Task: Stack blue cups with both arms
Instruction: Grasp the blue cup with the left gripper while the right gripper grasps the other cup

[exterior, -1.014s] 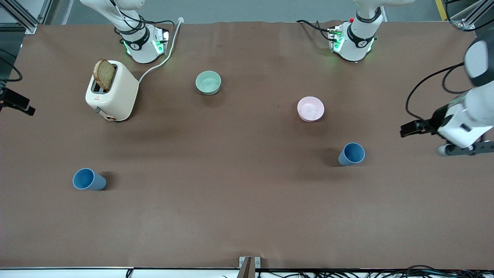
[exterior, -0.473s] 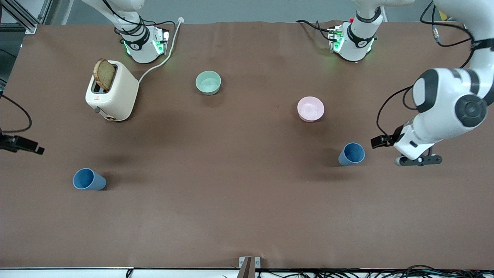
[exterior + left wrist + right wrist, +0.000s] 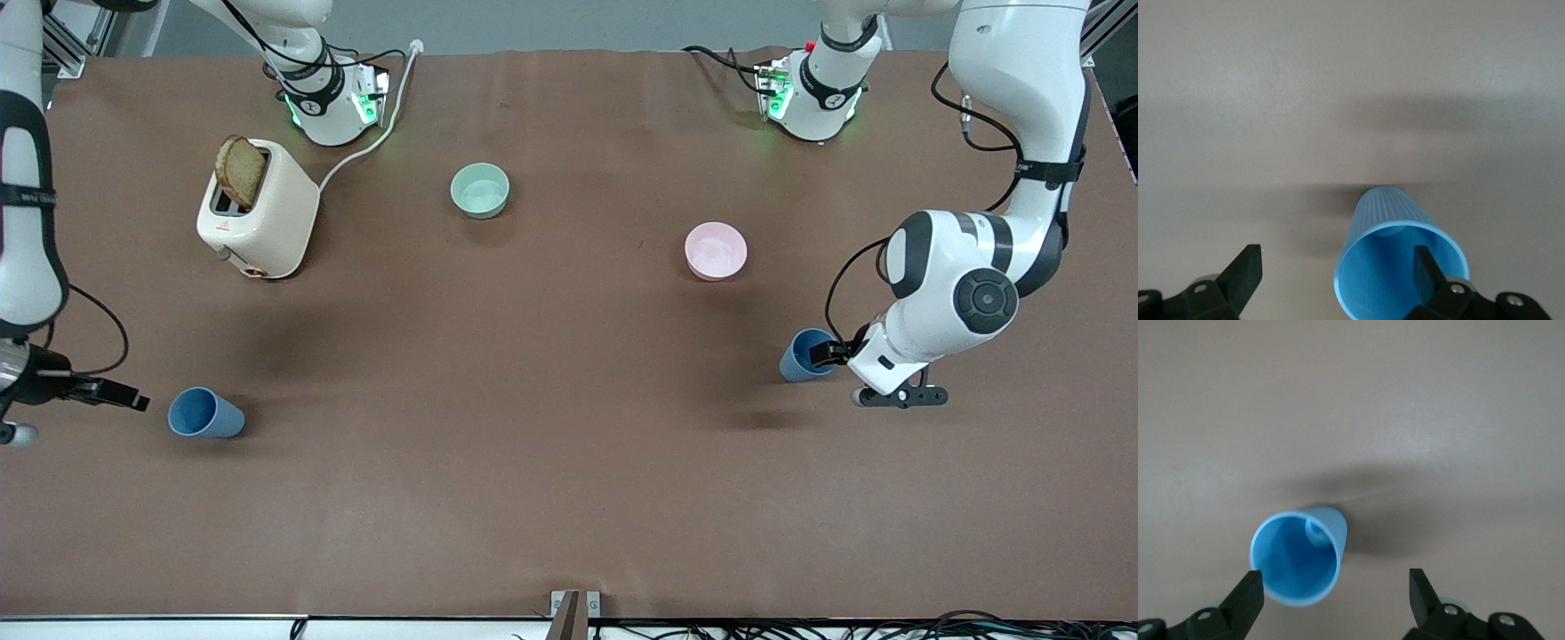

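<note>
Two blue cups stand upright on the brown table. One cup (image 3: 807,356) is toward the left arm's end and one cup (image 3: 204,413) toward the right arm's end. My left gripper (image 3: 831,354) is open beside and above its cup. In the left wrist view the gripper (image 3: 1336,270) has one fingertip (image 3: 1426,270) over the mouth of the cup (image 3: 1395,230). My right gripper (image 3: 124,396) is open, beside its cup and apart from it. In the right wrist view the cup (image 3: 1298,563) lies near one fingertip (image 3: 1250,592) of the open gripper (image 3: 1335,593).
A cream toaster (image 3: 260,212) with a slice of bread (image 3: 240,171) stands near the right arm's base. A mint-green bowl (image 3: 480,190) and a pink bowl (image 3: 716,251) sit farther from the front camera than the cups. Bare table lies between the cups.
Both arms have swung in from the table's ends. The left gripper has come over its cup, and the right gripper has come in beside its cup. The cups have not moved.
</note>
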